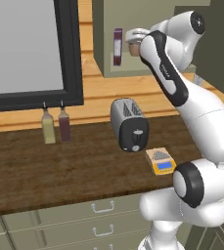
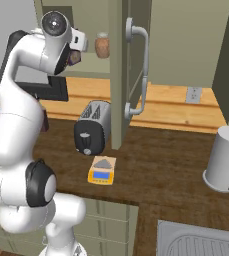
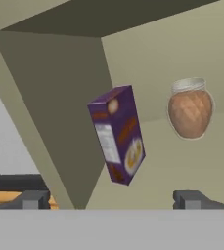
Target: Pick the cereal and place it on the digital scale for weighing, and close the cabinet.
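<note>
An olive-green wall cabinet [image 2: 117, 75] stands open above a dark wooden counter [image 1: 59, 166], its panelled door [image 2: 138, 60] swung out edge-on toward the right base camera and carrying a long silver bar handle [image 2: 142, 70]. On the cabinet's shelf stands the cereal [image 3: 118, 134], a thin, upright box in dark purple with a pale printed panel on its narrow side and a round pale picture low on its face. Seen from the hand camera the box appears tilted, a lean that belongs to the rolled camera. A clear glass jar [image 3: 190, 108] with brown-orange contents and a pale lid sits beside it on the same shelf, apart from the box.

The white arm reaches up toward the shelf, and its gripper [image 3: 113, 200] hangs in front of the cereal with jaws spread wide, holding nothing; its two dark tips flank the box without touching it.

Below, a silver-black toaster [image 1: 129, 124] stands on the counter. Just in front of it lies the digital scale [image 1: 160, 160], a flat yellow-orange device with a grey plate and blue display, its plate bare.

From the left base camera the arm's upper link covers most of the jar, and only the cereal's narrow side shows. From the right base camera the arm's joint hides nearly all of the box.
</note>
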